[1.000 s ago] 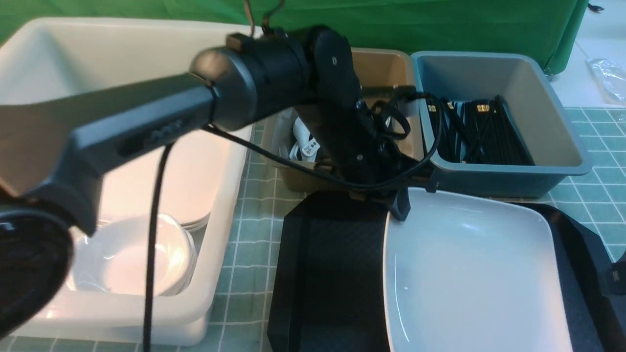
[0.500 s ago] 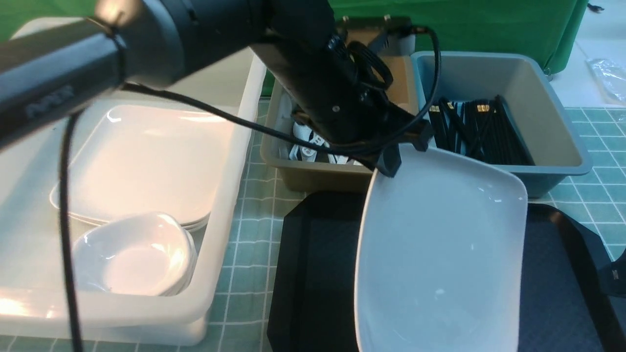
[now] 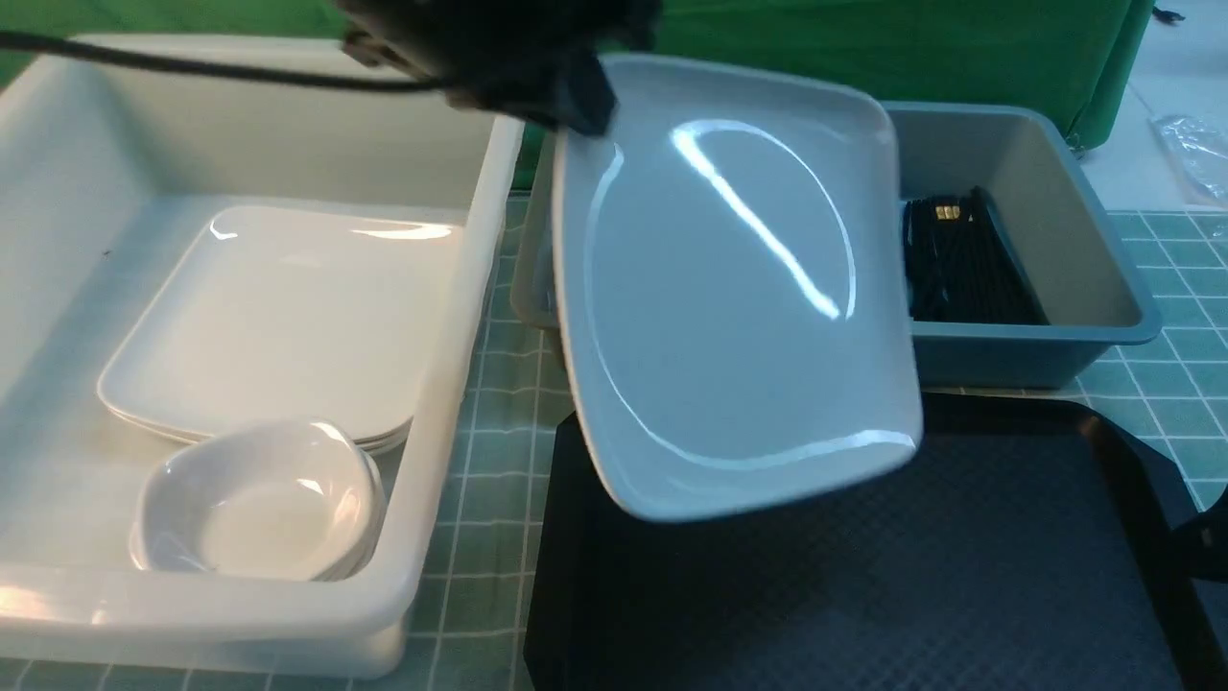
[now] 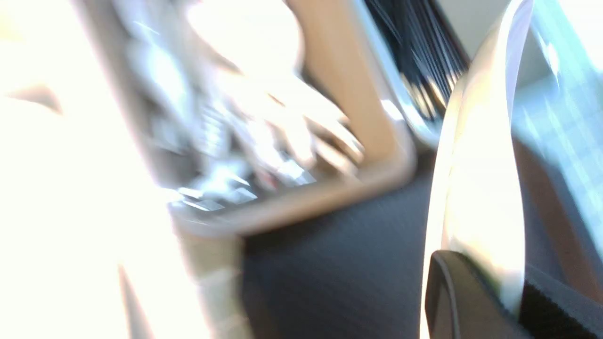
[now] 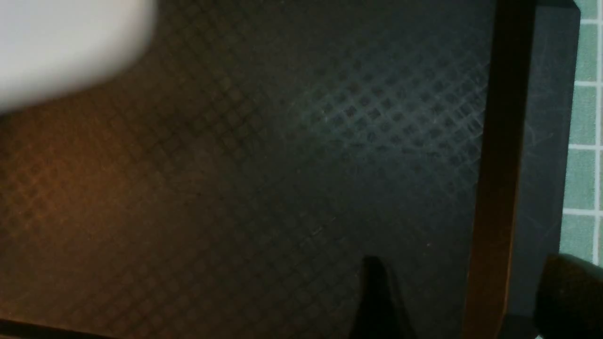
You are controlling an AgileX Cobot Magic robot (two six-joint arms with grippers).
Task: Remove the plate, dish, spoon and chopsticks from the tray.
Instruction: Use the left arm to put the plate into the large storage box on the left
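My left gripper [image 3: 576, 96] is shut on the far left corner of the large white plate [image 3: 729, 288]. It holds the plate tilted in the air above the far left part of the black tray [image 3: 863, 595]. In the left wrist view the fingers [image 4: 452, 296] pinch the plate's rim [image 4: 476, 188]. The visible tray floor [image 5: 282, 165] is bare. My right gripper [image 5: 468, 278] is open and empty, straddling the tray's right rim; it barely shows in the front view [image 3: 1211, 542]. No spoon or chopsticks show on the tray.
A big white tub [image 3: 451, 317] on the left holds stacked square plates [image 3: 288, 317] and small deep dishes [image 3: 259, 499]. A tan tub [image 4: 358, 141] with blurred white pieces and a grey-blue tub [image 3: 1074, 240] with black chopsticks [image 3: 959, 259] stand behind the tray.
My left gripper has lifted the plate off the tray, up and to the left, tilting its face toward the camera. The right gripper has stayed put.
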